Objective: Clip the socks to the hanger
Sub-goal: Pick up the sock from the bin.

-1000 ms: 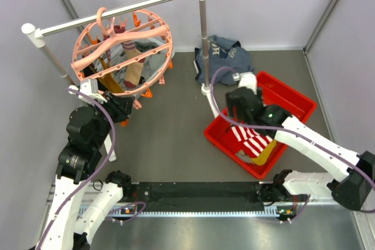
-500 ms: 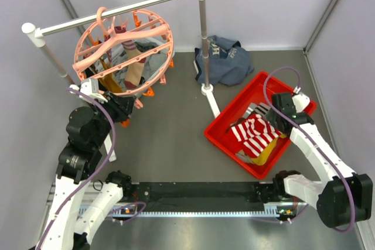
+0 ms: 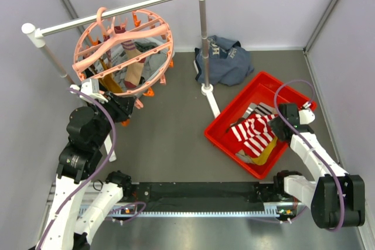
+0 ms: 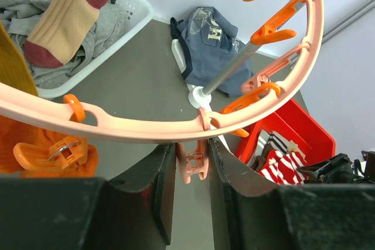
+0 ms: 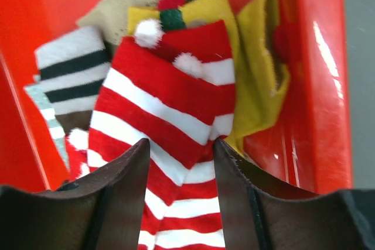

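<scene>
Grey counter (image 3: 176,139): right claw (image 5: 180,144), half open, straddles a red-and-white striped sock (image 5: 170,103); left claw (image 4: 191,156) pinches a clip peg (image 4: 193,167) of the salmon-pink plastic ring hanger (image 4: 117,127).

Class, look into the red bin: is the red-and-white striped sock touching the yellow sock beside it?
Touching. The right wrist view shows the striped sock overlapping the edge of the yellow sock, with no gap between them.

Pale lilac walls (image 3: 263,4); grey table (image 3: 170,141).
</scene>
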`<control>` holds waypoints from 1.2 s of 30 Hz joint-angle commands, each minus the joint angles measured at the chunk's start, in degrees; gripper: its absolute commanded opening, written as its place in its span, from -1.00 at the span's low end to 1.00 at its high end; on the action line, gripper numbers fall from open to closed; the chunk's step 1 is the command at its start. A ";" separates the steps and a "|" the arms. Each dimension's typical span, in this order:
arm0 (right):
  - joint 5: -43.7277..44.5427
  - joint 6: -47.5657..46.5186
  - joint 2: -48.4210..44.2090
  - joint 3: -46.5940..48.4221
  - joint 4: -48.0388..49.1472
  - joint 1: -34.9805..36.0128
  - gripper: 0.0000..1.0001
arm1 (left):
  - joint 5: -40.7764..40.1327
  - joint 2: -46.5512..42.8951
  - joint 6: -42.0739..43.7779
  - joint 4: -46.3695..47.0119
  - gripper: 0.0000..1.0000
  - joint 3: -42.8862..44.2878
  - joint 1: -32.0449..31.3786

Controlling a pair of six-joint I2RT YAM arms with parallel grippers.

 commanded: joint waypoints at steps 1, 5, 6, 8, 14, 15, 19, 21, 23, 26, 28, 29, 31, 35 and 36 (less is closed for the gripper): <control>-0.57 -0.89 -0.99 2.15 4.41 -0.79 -0.08 | 0.45 0.56 0.39 1.70 -1.00 -0.21 0.04; -0.57 -2.66 -2.57 3.90 3.44 -0.79 -0.10 | 0.45 0.65 0.48 1.70 -1.00 -0.21 0.04; -0.48 -2.92 -2.58 4.43 3.35 -0.79 -0.10 | 0.45 0.74 0.39 1.79 -1.00 -0.21 0.04; -0.48 -3.71 -2.58 5.31 2.48 -0.79 -0.11 | 0.45 0.91 0.31 1.87 -1.00 -0.13 0.04; 2.68 -3.80 -2.14 8.04 -2.54 -0.70 -0.07 | 0.45 0.65 0.48 1.79 -1.00 0.05 0.04; 3.12 -3.89 -1.96 8.04 -2.63 -0.79 -0.05 | 0.45 0.65 0.39 1.79 -1.00 0.05 0.04; 3.21 -4.50 0.06 7.42 -1.93 -1.49 -0.01 | 0.45 0.57 0.39 1.79 -1.00 -0.04 0.13; 2.95 -5.37 0.41 6.37 -0.18 -1.67 0.00 | 0.36 0.48 0.39 1.70 -1.00 -0.04 0.13; 1.98 -6.09 0.76 5.23 2.02 -2.19 0.00 | 0.45 0.39 0.57 1.52 -1.00 0.05 0.13; 2.50 -6.61 0.50 5.48 0.73 -2.46 0.00 | 0.45 0.39 0.74 1.35 -1.00 0.05 0.04; 5.48 -7.23 0.33 6.28 -1.21 -2.37 0.00 | 0.45 0.39 0.74 1.26 -1.00 0.14 0.04; 7.67 -7.40 -0.02 7.24 -2.09 -2.54 0.03 | 0.45 0.39 0.75 1.26 -1.00 0.14 0.04; 8.39 -9.33 -0.55 7.77 -2.63 -2.46 0.07 | 0.45 0.39 0.66 1.26 -1.00 0.14 0.04; 6.74 -11.18 -1.17 7.51 0.00 -2.54 0.10 | 0.45 0.48 0.57 1.26 -1.00 0.23 0.04; 5.94 -11.27 -0.99 7.25 0.62 -2.54 0.10 | 0.45 0.48 0.48 1.35 -1.00 0.23 0.04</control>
